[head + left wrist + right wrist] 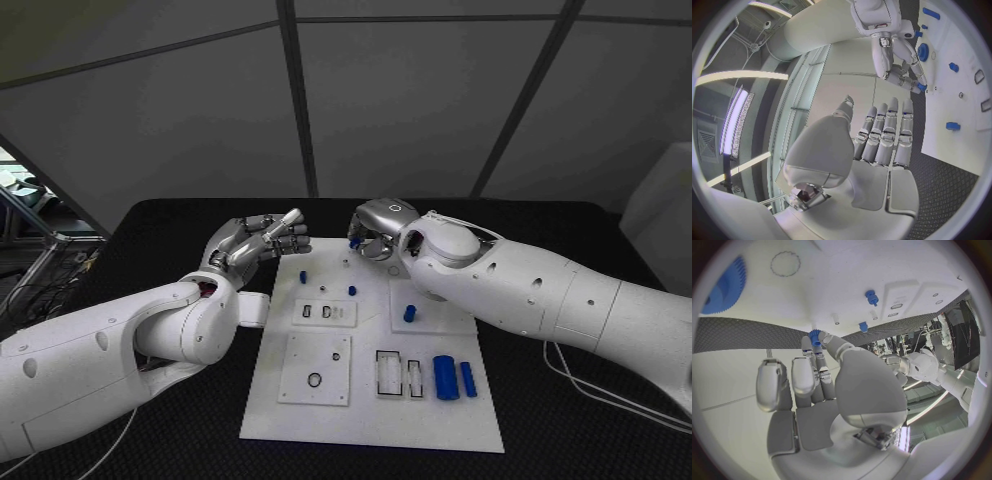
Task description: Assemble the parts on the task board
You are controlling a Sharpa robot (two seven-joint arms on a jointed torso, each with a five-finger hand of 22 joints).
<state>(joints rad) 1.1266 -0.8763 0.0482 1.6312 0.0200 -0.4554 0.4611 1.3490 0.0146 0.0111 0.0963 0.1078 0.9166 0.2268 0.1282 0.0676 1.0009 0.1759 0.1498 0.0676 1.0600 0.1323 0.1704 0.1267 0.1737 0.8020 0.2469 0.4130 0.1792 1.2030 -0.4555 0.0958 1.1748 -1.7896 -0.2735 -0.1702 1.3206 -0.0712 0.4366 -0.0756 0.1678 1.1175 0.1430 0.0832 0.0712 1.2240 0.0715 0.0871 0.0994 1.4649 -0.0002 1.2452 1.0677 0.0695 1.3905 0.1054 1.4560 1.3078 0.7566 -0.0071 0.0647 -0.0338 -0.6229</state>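
Observation:
The white task board (372,410) lies in the middle of the black table. My right hand (382,226) hovers over its far edge and pinches a small blue part (355,243) between thumb and fingertip; the part also shows as a toothed blue piece (814,335) at the fingertips (819,356). My left hand (265,241) is raised off the board's far left corner, fingers (887,132) straight and side by side, holding nothing. A blue peg (304,276), a small blue piece (352,289), another (410,313) and two blue cylinders (446,378) are on the board.
A blue gear (726,285) sits on the board near my right hand (901,75). Recessed plates (316,368) and slots (389,370) lie in the board's near half. My right forearm (548,295) crosses the board's right side. Black table (173,440) surrounds the board.

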